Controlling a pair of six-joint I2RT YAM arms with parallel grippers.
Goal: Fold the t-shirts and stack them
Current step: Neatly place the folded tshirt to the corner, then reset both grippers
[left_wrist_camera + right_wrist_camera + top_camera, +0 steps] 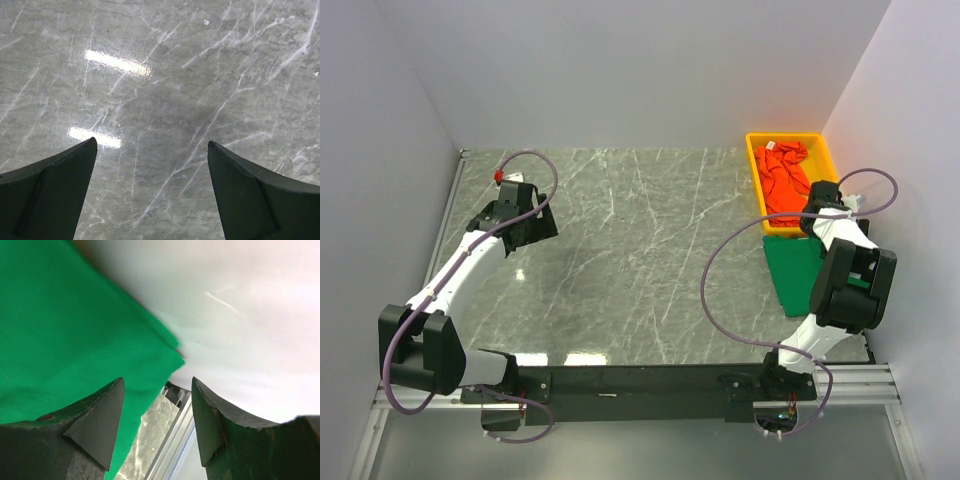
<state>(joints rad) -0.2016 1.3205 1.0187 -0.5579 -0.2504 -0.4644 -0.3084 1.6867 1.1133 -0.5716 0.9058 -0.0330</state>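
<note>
A folded green t-shirt point(792, 272) lies flat at the table's right edge, partly under my right arm; it fills the left of the right wrist view point(65, 325). An orange-red t-shirt point(786, 183) lies crumpled in the yellow bin point(756, 150). No blue t-shirt is in view. My right gripper point(827, 215) hovers over the green shirt's far edge by the bin, open and empty point(157, 390). My left gripper point(525, 222) is open and empty above bare marble at the far left point(150, 150).
White walls close in the table on the left, back and right; the right wall is close to my right gripper. A metal rail point(172, 450) runs along the table's right edge. The marble tabletop point(640, 250) lies between the arms.
</note>
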